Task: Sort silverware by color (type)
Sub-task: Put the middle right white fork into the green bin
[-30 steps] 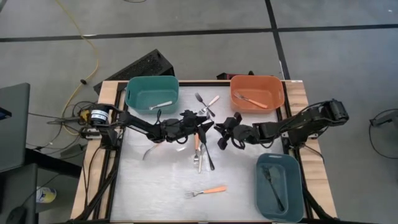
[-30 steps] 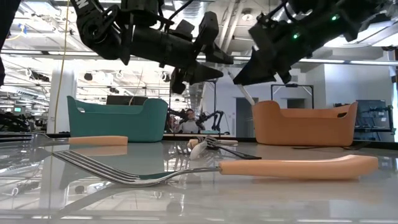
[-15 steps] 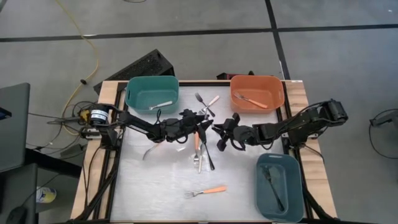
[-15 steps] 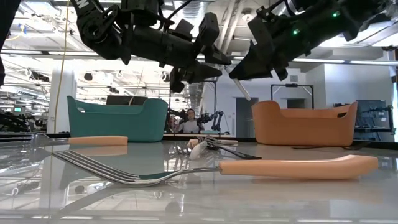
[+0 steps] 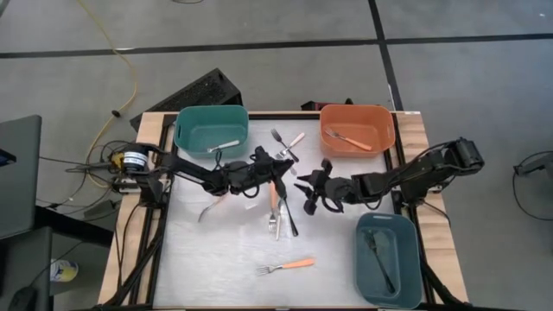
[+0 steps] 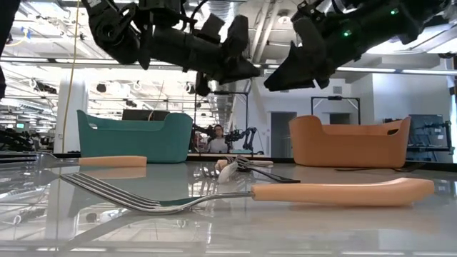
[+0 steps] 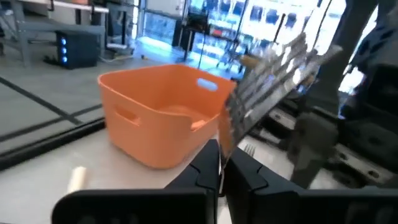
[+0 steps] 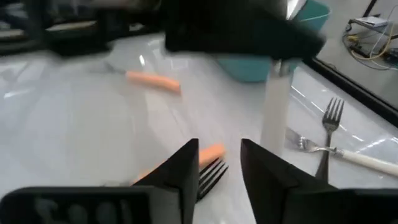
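The left gripper [image 5: 270, 167] is gripping one white-handled fork [image 7: 273, 74], the right gripper [image 5: 304, 192] is standing open, three bins [image 5: 211, 130] are each holding one fork.

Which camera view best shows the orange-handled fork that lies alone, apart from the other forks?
The low view. The orange-handled fork lies just in front of that camera, and its tines and handle span most of the picture. The high view shows it whole but tiny. Neither wrist view shows it for certain.
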Motion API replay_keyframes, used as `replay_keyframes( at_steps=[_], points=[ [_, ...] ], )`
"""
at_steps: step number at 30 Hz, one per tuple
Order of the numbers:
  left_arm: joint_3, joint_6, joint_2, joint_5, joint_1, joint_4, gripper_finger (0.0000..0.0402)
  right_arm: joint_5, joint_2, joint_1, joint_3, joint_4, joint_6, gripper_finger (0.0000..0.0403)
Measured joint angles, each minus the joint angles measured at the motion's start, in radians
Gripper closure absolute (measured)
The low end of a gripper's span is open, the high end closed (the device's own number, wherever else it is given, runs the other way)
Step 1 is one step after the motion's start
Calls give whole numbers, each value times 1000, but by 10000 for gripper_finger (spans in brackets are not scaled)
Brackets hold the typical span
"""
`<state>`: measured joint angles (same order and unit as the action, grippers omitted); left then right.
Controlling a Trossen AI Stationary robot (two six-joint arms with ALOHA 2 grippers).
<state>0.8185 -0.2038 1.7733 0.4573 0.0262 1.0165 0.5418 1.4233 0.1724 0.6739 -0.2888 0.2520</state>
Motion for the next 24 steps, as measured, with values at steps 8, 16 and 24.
replay_keyframes(
  at_steps=[8,16,24],
  points=[
    [1,62,-342,-73,80,-423,401,1,-93,54,-1,219,1,185],
    [1,36,-740,-56,248,-1003,401,2,-146,70,0,265,-41,172],
    [1,62,-803,-122,496,-1406,401,1,-139,68,0,264,-49,174]
  ],
)
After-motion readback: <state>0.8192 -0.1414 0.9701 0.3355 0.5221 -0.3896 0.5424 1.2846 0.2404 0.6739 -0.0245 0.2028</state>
